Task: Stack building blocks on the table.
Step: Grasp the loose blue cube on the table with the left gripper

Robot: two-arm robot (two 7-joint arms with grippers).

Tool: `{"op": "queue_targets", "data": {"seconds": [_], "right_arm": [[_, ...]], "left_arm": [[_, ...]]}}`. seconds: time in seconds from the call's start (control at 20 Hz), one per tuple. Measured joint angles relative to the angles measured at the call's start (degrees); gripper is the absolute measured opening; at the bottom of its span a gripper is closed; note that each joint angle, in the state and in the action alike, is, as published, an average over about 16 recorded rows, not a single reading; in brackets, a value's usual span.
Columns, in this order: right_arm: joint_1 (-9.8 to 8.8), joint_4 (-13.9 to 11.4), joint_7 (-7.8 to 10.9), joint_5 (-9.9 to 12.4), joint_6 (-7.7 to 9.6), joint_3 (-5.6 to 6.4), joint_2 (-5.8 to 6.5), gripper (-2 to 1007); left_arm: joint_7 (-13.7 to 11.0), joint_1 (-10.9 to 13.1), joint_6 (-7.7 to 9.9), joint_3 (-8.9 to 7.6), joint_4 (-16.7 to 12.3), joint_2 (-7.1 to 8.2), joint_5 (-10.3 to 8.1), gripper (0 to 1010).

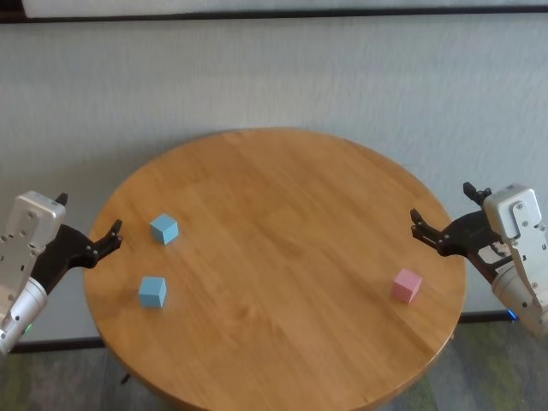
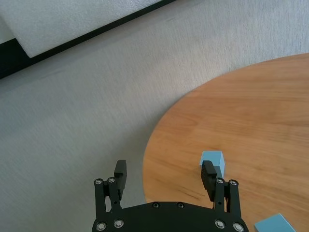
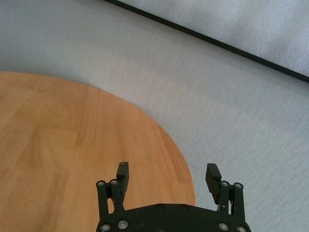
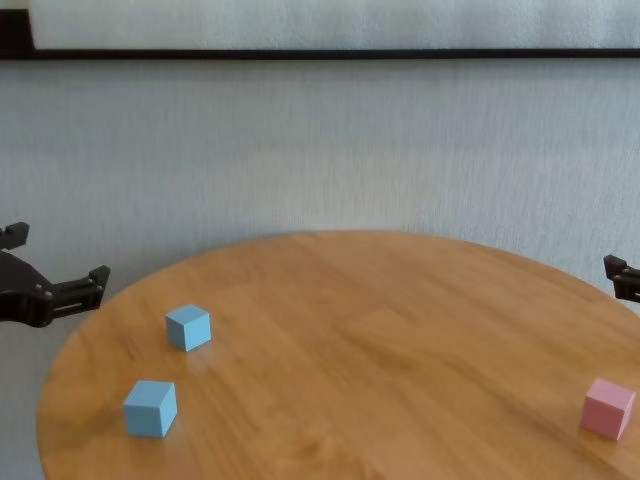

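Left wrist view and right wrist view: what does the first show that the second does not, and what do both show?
Only the left wrist view shows blocks: one light blue block just beyond a finger of the open left claw, and a corner of the second light blue block. Only the right wrist view shows the open right claw. Both share the table, the grey wall and the dark edge above it.
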Motion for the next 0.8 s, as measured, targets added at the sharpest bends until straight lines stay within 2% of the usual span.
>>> {"op": "queue_targets", "data": {"seconds": [0.15, 0.3, 0.6, 0.8], "right_arm": [[0.0, 0.0, 0.0, 0.0, 0.0, 0.0, 0.0, 1005], [0.0, 0.0, 0.0, 0.0, 0.0, 0.0, 0.0, 1005], [0.0, 0.0, 0.0, 0.0, 0.0, 0.0, 0.0, 1005], [0.0, 0.0, 0.0, 0.0, 0.0, 0.0, 0.0, 1005]], "left_arm": [[-1.0, 0.5, 2.08, 0.25, -1.5, 0.35, -0.3, 1001], [-2.5, 1.2, 4.86, 0.4, -3.6, 0.58, -1.22, 1001], [-5.4, 2.9, 11.91, 0.42, -8.5, 0.47, -3.88, 1001], [-5.8, 3.9, 16.59, 0.04, -11.3, -0.37, -5.65, 1000]]}}
